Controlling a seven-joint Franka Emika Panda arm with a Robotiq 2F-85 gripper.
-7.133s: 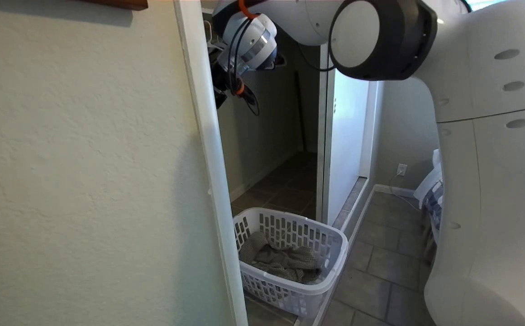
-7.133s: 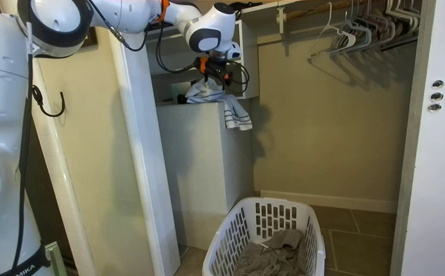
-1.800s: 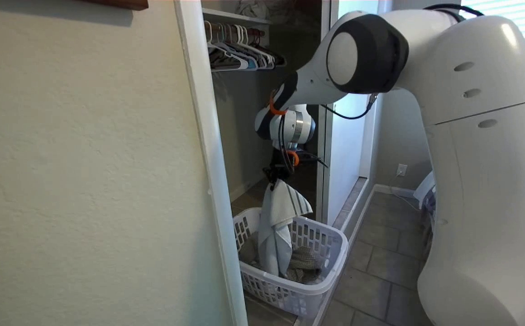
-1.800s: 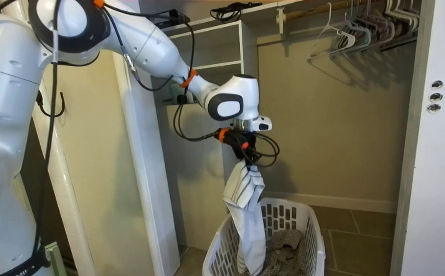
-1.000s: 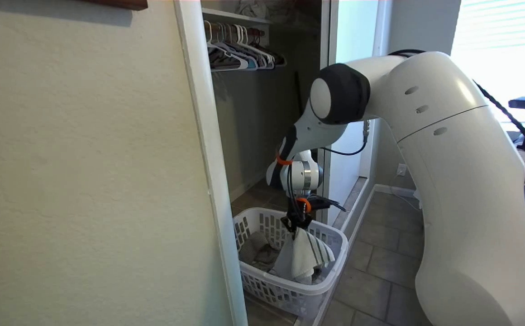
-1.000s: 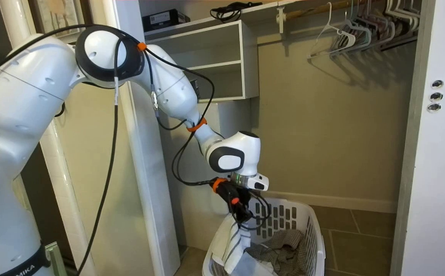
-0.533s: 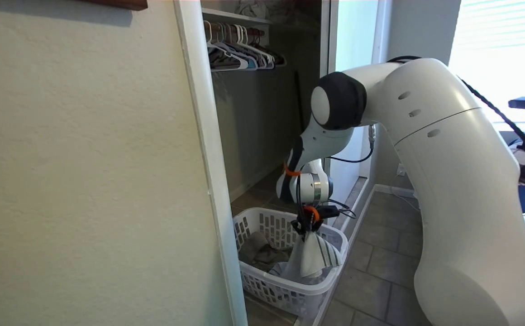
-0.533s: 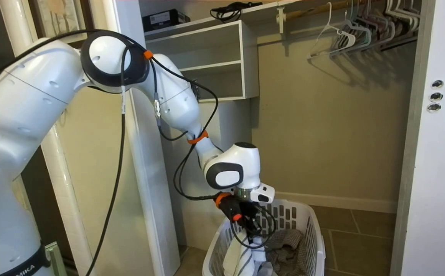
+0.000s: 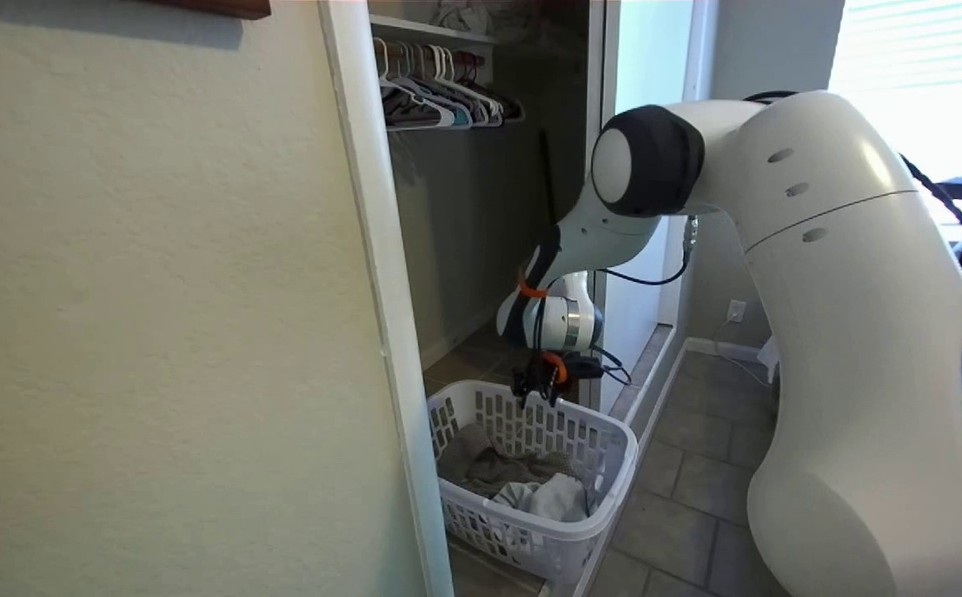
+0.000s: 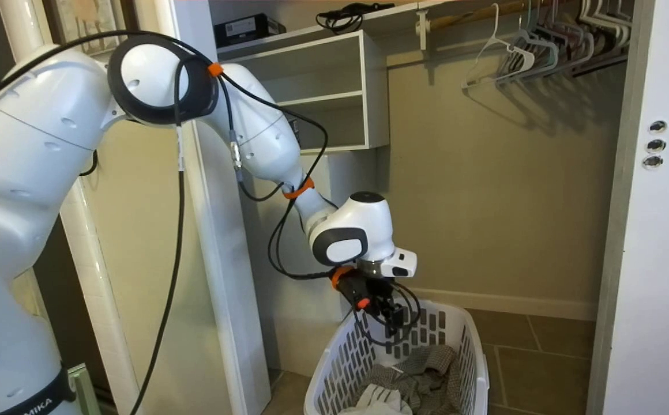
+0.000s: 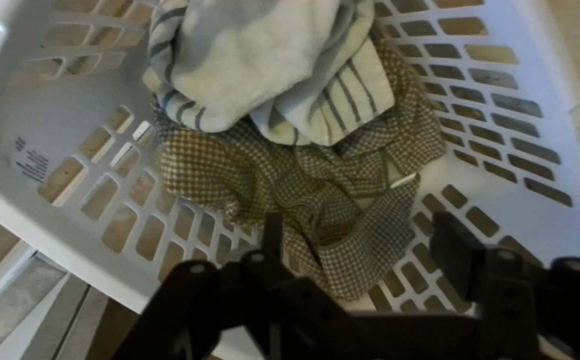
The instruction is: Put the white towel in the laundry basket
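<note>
The white towel with dark stripes lies crumpled inside the white laundry basket. It also shows in an exterior view and at the top of the wrist view. It rests partly on a brown checked cloth in the basket. My gripper is open with nothing between its fingers. It hangs above the basket, apart from the towel, in both exterior views.
A door frame post stands beside the basket. A white sliding door is on the far side. A low cabinet wall and shelves stand behind the arm. Hangers hang from a rod above.
My gripper carried the towel from the cabinet top down into the basket. Since half a second ago it has opened, let the towel go and risen a little.
</note>
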